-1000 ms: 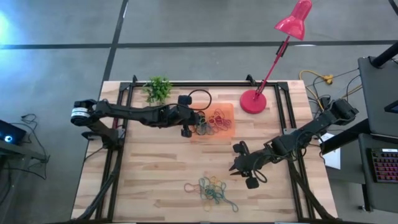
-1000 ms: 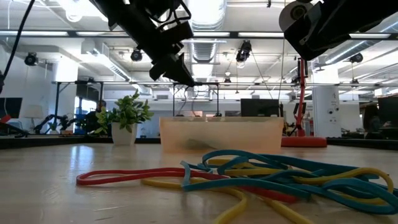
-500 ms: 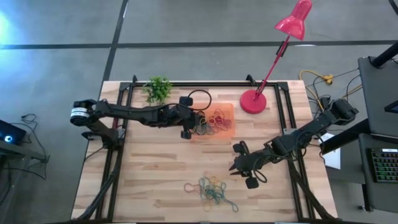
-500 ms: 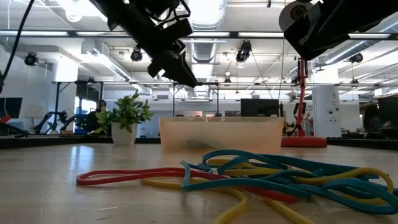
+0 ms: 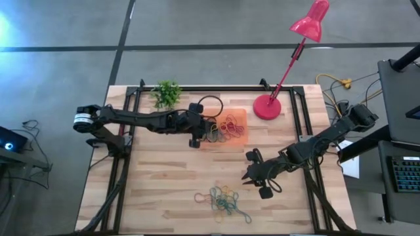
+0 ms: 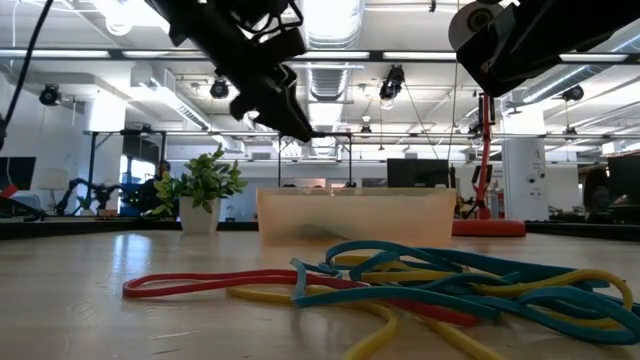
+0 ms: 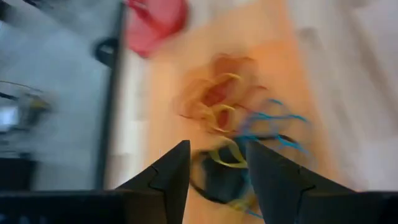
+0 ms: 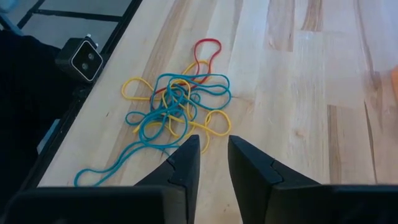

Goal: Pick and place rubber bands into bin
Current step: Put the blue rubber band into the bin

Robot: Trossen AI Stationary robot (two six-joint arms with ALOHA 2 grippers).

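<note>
Rubber bands [image 8: 174,106] piled on table, bin [image 6: 355,212] only side-on low

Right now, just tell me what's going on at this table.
Two robot arms are sorting rubber bands into an orange bin. The left gripper, fingers apart, hovers over the bin's left edge, above the bands already piled inside. The right gripper, fingers slightly apart and holding nothing, hangs above the bare table, pointed toward the loose pile of bands near the front edge. A red lamp and a small plant stand at the back.
</note>
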